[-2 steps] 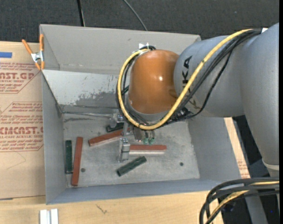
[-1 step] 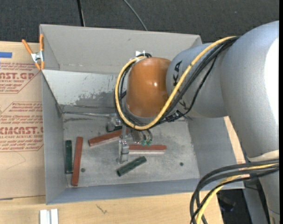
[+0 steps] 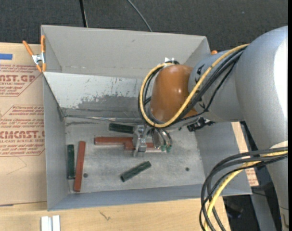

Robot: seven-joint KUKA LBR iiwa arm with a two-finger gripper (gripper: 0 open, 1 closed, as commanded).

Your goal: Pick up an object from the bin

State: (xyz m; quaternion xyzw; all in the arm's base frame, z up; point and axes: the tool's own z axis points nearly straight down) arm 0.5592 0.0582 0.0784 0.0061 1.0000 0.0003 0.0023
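Red-brown bar [image 3: 112,141], lying mid-floor in the bin [image 3: 88,85], looks rigid, light and smooth, so best pinched across its narrow width near its right end, where the gripper [image 3: 142,147] sits, open or closed I cannot tell.

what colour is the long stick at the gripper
Reddish brown; the camera view shows the stick best, one end at the gripper.

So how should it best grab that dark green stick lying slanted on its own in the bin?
Probably at its middle, straight down from above. The green stick lies flat and slanted on the bin floor with bare floor along both long sides, so the tool could turn to that slant and close across its narrow width.
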